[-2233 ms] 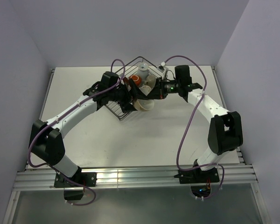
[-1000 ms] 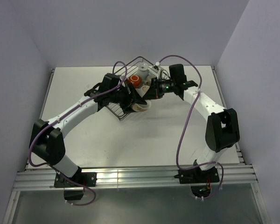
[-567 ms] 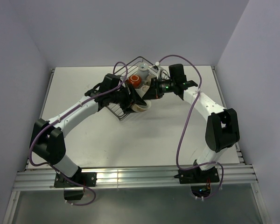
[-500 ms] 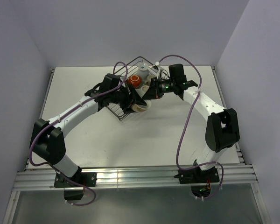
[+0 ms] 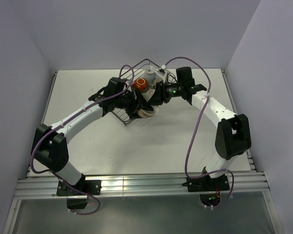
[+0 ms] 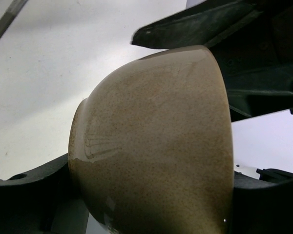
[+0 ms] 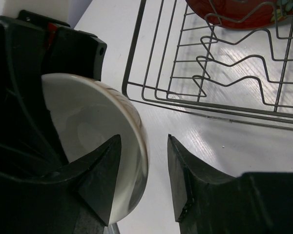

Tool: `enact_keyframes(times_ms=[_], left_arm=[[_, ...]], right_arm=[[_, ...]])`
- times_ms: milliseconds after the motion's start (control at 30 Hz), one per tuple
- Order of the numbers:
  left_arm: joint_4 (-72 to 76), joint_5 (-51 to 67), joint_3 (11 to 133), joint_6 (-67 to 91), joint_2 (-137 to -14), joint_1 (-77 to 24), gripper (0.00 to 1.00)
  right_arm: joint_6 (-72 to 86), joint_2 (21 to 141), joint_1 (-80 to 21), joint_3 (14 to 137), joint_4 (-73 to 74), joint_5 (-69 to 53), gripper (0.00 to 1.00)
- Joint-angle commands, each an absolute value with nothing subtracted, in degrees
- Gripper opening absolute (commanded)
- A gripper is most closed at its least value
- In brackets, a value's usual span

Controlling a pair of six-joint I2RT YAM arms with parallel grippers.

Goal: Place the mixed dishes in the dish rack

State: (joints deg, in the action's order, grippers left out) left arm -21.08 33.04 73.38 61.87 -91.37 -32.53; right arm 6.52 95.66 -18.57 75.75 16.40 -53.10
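Note:
The cream bowl (image 6: 156, 146) fills the left wrist view, tipped on its side. My left gripper (image 6: 151, 200) is shut on it, one dark finger on each flank. From above, the bowl (image 5: 147, 112) hangs at the near corner of the dish rack (image 5: 128, 122), with the left gripper (image 5: 139, 105) on its left. My right gripper (image 7: 144, 141) is open astride the bowl's rim (image 7: 136, 131), one finger over the bowl's inside and the other clear of it. The right gripper (image 5: 155, 99) meets the bowl from the right.
In the rack (image 7: 210, 87) a red floral plate (image 7: 229, 14) stands in the wavy dividers. Farther back sit an orange-red mug (image 5: 140, 84) and a grey cup (image 5: 150, 75). Both arms crowd the rack's near side, with purple cables looping above them.
The right jaws have opened and let go of the bowl's rim. The bowl stays in the left gripper, and both arms have hardly moved.

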Motion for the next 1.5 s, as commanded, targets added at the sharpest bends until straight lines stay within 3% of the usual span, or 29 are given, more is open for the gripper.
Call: enact_keyframes(times_ms=[0,100,433,900,1467], left_arm=[[-17.84,35.07,73.65,60.03,-87.37,-31.82,0.22],[-18.72,34.81,73.39,59.33,-86.84,-30.85,0.22],[-25.73,32.0,76.28,54.15,-86.66,-27.78,0.18],[-45.52,11.7,98.34,32.71,-94.65,-25.58,0.17],[-40.26,-8.51,102.13,15.04,-100.72,-26.63,0.16]], right_arm=[[4.22,91.59,-18.55,76.11,16.61,-53.17,0.51],[2.99,90.8,-17.85,75.76,17.14,-54.22,0.55],[0.62,86.67,-13.98,74.45,19.6,-56.16,0.56],[0.7,80.6,-3.96,66.02,16.7,-60.91,0.56],[0.7,80.24,-2.55,61.52,13.54,-61.7,0.56]])
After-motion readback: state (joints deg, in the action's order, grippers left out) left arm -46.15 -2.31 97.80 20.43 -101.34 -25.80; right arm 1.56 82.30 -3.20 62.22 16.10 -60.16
